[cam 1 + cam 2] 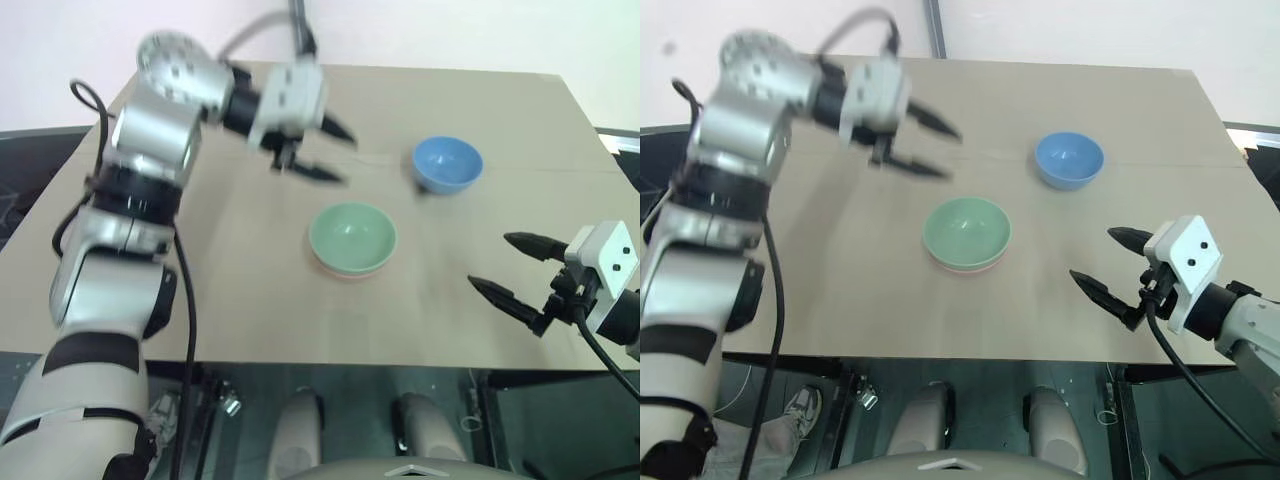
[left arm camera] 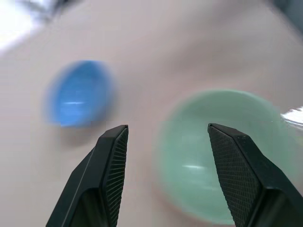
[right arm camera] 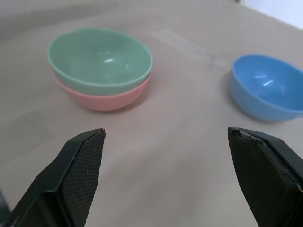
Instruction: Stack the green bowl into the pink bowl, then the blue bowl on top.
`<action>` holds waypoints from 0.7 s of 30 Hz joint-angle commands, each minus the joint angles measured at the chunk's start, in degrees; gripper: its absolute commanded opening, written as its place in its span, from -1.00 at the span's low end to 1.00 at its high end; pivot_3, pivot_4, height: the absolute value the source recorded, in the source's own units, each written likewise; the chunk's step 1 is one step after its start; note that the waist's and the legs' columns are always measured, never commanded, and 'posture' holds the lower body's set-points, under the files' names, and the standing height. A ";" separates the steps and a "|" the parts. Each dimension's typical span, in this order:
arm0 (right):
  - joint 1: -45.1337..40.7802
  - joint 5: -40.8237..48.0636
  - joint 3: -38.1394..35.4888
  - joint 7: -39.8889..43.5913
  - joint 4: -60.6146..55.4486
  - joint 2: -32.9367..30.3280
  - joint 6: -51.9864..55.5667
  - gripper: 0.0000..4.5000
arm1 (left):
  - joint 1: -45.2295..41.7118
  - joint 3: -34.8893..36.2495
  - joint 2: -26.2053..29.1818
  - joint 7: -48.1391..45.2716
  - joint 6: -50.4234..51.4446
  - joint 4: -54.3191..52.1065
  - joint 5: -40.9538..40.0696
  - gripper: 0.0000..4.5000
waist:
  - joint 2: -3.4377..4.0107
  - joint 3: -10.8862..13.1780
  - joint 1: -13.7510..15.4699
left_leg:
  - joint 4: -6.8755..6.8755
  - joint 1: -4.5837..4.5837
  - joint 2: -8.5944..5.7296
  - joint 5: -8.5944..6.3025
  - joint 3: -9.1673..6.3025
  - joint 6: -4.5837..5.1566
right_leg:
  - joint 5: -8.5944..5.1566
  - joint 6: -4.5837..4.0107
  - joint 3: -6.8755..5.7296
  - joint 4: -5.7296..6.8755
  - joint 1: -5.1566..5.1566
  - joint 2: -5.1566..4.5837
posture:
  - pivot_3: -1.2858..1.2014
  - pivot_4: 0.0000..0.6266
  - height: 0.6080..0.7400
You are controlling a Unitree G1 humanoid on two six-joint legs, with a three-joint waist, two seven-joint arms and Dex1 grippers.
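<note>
I see the green bowl [image 3: 100, 59] nested in the pink bowl [image 3: 105, 97] mid-tabletop [image 1: 240, 300], the blue bowl [image 1: 447, 163] apart beyond. My left hand [image 1: 322, 152] hangs empty, fingers apart; my right hand [image 1: 518, 268] is wide open. I'd pinch the blue rim and lower it level.

The green bowl [image 3: 100, 60] is a small, round, pale mint bowl, smooth and plain. It sits upright and nested inside the pink bowl [image 3: 105, 98], whose salmon wall shows as a band beneath the green rim. The pair stands near the middle of the table. The blue bowl [image 3: 267, 88], bright sky-blue and the same size as the others, stands upright and empty on its own, apart from the stack, farther back and toward the robot's right.
</note>
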 commanded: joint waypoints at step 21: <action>-21.80 -24.01 22.92 -13.14 18.61 1.58 -3.36 1.00 | -1.93 10.41 -9.42 13.04 -17.31 28.12 7.89 0.25 | 0.14 0.13 -1.58 | -0.01 -0.72 -0.02 0.06 -0.20 -0.07 | 0.00 -0.01 -0.15 0.25 -0.74 0.01 | 0.03 -0.52 1.00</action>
